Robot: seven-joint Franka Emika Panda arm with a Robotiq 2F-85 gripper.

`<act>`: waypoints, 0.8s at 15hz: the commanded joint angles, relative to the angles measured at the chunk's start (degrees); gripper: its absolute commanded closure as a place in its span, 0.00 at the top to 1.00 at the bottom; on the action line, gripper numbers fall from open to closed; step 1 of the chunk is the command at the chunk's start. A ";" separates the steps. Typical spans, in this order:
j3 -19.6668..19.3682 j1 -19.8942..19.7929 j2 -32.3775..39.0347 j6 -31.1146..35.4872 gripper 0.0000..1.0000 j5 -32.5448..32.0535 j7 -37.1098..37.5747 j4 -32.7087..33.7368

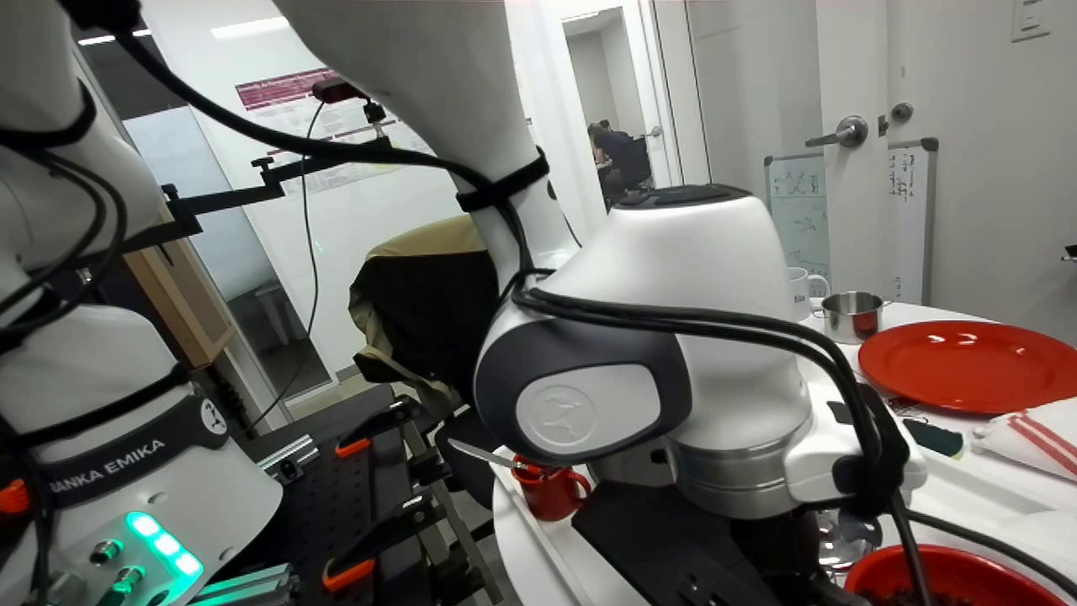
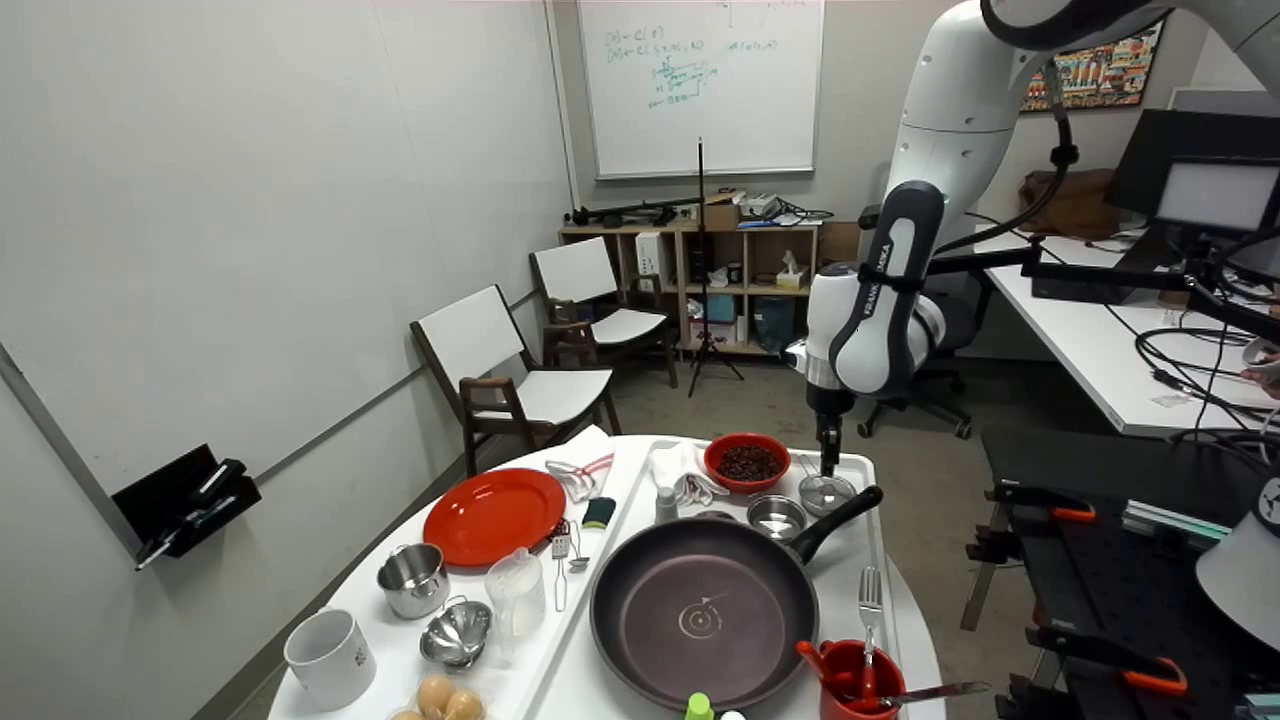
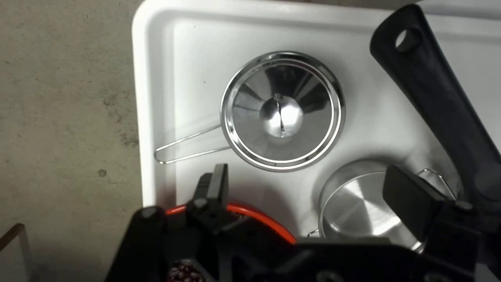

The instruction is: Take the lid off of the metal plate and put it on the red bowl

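The round shiny metal lid (image 3: 250,102) with a central knob lies on the white tray in the wrist view. A thin wire handle (image 3: 188,156) sticks out from its edge; the metal plate beneath is hidden by the lid. The lid also shows in an exterior view (image 2: 826,495). The red bowl (image 2: 716,468) beside it holds dark red beans; in the wrist view its rim (image 3: 270,221) is partly hidden behind my gripper. My gripper (image 3: 309,186) is open and empty, with its fingers wide apart. In an exterior view the gripper (image 2: 829,460) points down above the tray, near the lid.
A small metal pot (image 3: 360,203) stands beside the lid. The black frying pan (image 2: 700,560) has its handle (image 2: 840,522) reaching close to the lid. A white cloth (image 2: 685,475) lies beside the bowl. A red mug (image 2: 845,665) with cutlery stands at the tray's (image 2: 880,550) near end.
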 commanded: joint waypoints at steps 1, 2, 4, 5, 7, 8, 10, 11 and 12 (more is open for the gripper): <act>0.11 -1.85 2.95 0.81 1.00 -1.48 -0.13 2.82; -0.03 -1.86 3.27 0.79 1.00 -1.50 0.18 3.13; -1.15 -0.85 3.88 0.60 1.00 -1.29 1.38 3.74; -0.79 -1.27 3.78 0.04 1.00 -1.29 1.21 3.75; -0.38 -1.72 2.80 -0.08 1.00 -1.32 1.05 2.56; -0.38 -1.72 2.94 -0.08 1.00 -1.32 1.06 2.66; -0.39 -1.72 2.99 -0.08 1.00 -1.33 1.06 2.72; -0.39 -1.72 2.99 -0.08 1.00 -1.33 1.06 2.72; -0.39 -1.72 2.99 -0.08 1.00 -1.33 1.06 2.73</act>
